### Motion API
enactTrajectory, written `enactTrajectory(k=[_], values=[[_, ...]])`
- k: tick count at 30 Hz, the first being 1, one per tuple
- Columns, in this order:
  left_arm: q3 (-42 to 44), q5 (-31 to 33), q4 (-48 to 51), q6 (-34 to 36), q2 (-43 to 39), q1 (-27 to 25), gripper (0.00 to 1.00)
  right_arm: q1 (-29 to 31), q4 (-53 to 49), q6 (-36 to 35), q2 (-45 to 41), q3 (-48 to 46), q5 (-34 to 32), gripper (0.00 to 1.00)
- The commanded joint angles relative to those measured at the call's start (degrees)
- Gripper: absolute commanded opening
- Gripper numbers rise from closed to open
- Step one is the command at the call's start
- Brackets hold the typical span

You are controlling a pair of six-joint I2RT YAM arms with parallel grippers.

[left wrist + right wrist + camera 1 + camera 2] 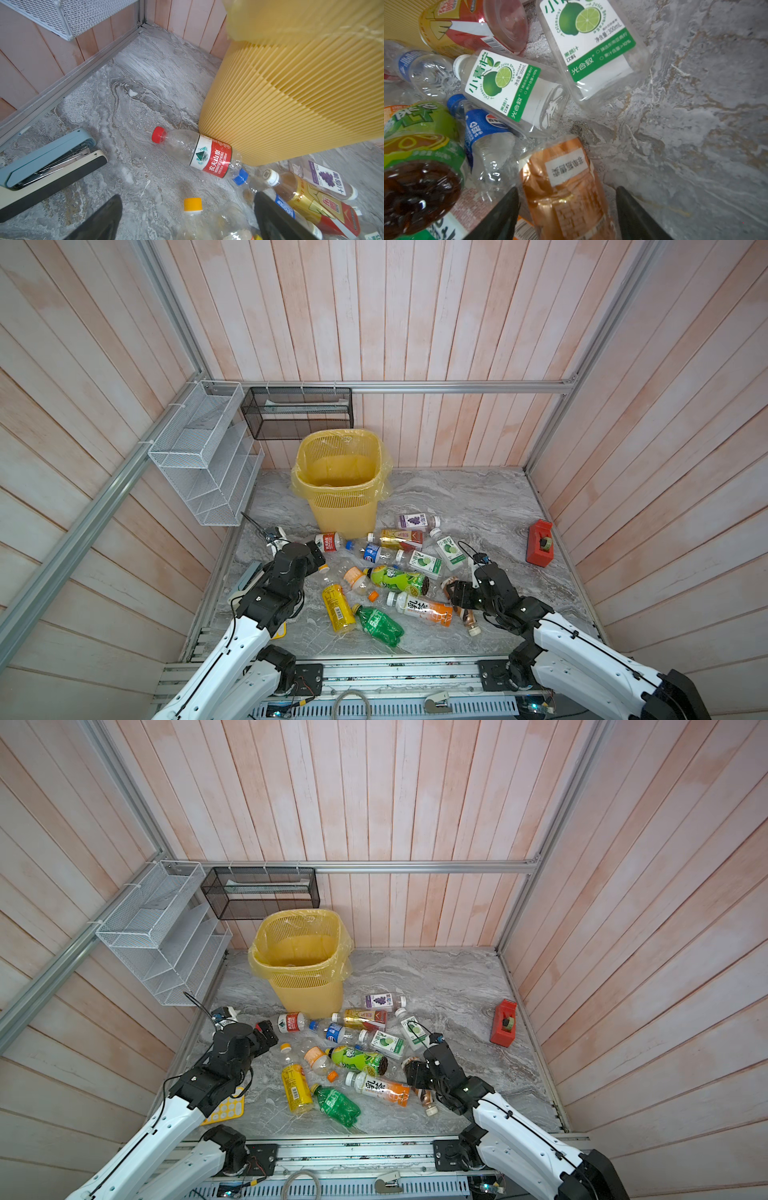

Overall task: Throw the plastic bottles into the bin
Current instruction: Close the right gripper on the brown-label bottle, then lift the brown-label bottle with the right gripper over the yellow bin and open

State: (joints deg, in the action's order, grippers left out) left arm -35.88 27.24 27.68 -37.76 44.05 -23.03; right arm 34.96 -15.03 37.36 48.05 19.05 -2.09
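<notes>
- A brown bottle (562, 166) with a wrinkled orange-brown label lies on its side on the grey marbled table (478, 506). It sits at the right edge of a heap of plastic bottles (395, 578), in front of the tall yellow bin (345, 512) and well apart from it.
- The right gripper (566, 188) reaches down over this bottle, one finger on each side of the labelled body. The fingers sit close against it, but I cannot tell whether they are already pressing.
- The bottle looks empty, so probably light. Its thin wall should dent under a squeeze, and the slick label film may slip. Being round, it could roll or pop out of a pinch near either end. The middle of the labelled body looks the safest place to hold.
- The left gripper (188, 196) is spread wide and holds nothing. It hangs above a clear bottle with a yellow cap (207, 224), near the foot of the bin.
- In the right wrist view the picture's edge cuts off the brown bottle's cap end. In both top views the gripper covers most of its body.
- The bin's inside is dim behind its yellow bag, and its contents are hard to make out.
</notes>
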Motion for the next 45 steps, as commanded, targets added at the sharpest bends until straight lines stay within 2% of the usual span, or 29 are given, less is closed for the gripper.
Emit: enactTrajectory(k=[1, 6, 11, 19, 26, 32, 35, 39, 42, 45], values=[[0.5, -0.5, 0.5, -0.3, -0.2, 0.6, 1.00, 0.8, 0.6, 1.0, 1.5, -0.5, -0.5, 0.73], [0.6, -0.7, 0.5, -1.3, -0.8, 2.0, 1.00, 1.2, 1.8, -0.6, 5.4, -0.1, -0.7, 0.65], [1.5, -2.4, -0.7, -1.6, -1.7, 3.1, 1.00, 1.3, 3.8, -1.3, 5.9, -1.0, 0.4, 0.53], [1.1, -2.8, -0.4, -1.2, -0.8, 3.6, 1.00, 1.2, -1.5, -2.6, -2.5, 1.5, -4.7, 0.44], [1.7, -3.7, -1.4, -1.6, -0.8, 3.6, 1.00, 0.9, -4.8, -7.2, -10.1, 10.8, -11.8, 0.43], [2.4, -3.2, -1.4, -1.7, -1.0, 3.5, 1.00, -1.1, 2.9, -14.3, -7.7, 21.0, -13.6, 0.43], [3.3, -2.5, -1.9, -1.7, -2.2, 3.5, 1.00, -3.0, 11.3, -17.3, -2.8, 25.3, -10.5, 0.44], [5.1, -3.3, -2.7, -1.6, -3.2, 3.5, 1.00, -4.9, 20.9, -18.0, 8.2, 33.8, 0.0, 0.44], [5.3, -3.7, -2.7, -1.4, -2.7, 3.5, 1.00, -4.8, 27.1, -17.7, 17.6, 44.0, 7.1, 0.43], [5.3, -4.1, -2.9, -1.2, -2.5, 3.5, 1.00, -4.9, 33.2, -14.5, 27.2, 55.1, 14.9, 0.43]])
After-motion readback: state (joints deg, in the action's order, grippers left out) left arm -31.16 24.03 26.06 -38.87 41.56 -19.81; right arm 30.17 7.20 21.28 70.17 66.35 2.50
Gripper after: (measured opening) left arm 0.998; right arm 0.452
